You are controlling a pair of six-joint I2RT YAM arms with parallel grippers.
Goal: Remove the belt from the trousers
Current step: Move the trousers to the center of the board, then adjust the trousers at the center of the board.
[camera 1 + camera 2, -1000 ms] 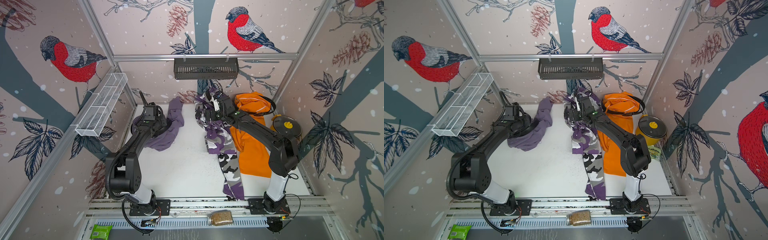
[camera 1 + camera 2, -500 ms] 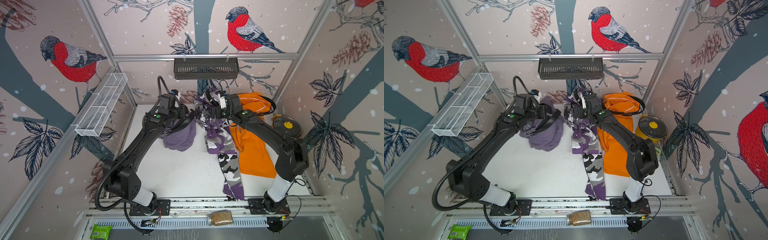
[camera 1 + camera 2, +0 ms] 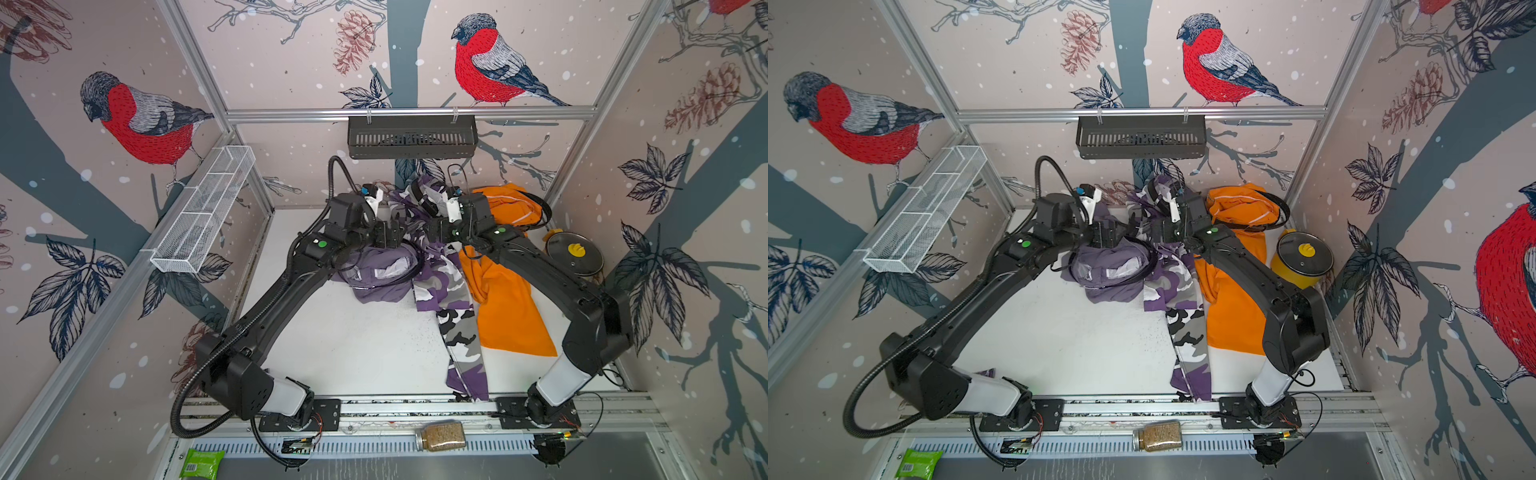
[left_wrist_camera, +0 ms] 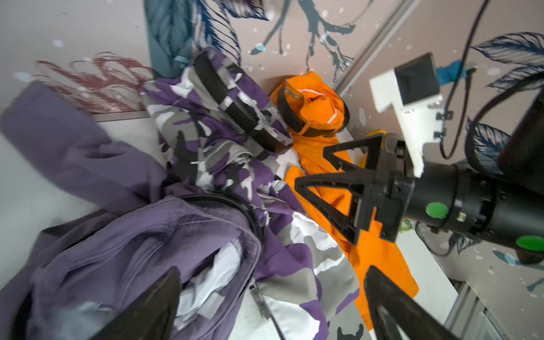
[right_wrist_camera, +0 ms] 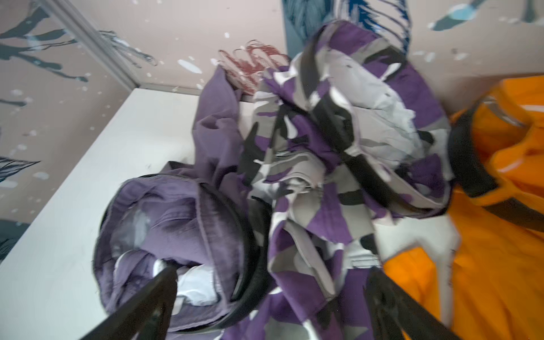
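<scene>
Three pairs of cloth trousers lie bunched at the back of the white table (image 3: 365, 349). They are the plain lilac trousers (image 3: 380, 274), the purple, white, grey and black camouflage trousers (image 3: 444, 286) and the bright orange trousers (image 3: 507, 307). Each has a black belt in its waistband: lilac (image 5: 254, 244), camouflage (image 4: 235, 109), orange (image 4: 290, 113).

The left tool (image 4: 270, 282) hangs wide and empty just above the lilac waistband. The right tool (image 4: 312, 166), also wide and empty, is over the camouflage pair.

This looks like a pause between grips, with no belt out yet. Next, one tool likely needs to pin the lilac waistband while the other finds the belt's free end and draws it through the loops.

No brand or writing can be read.
</scene>
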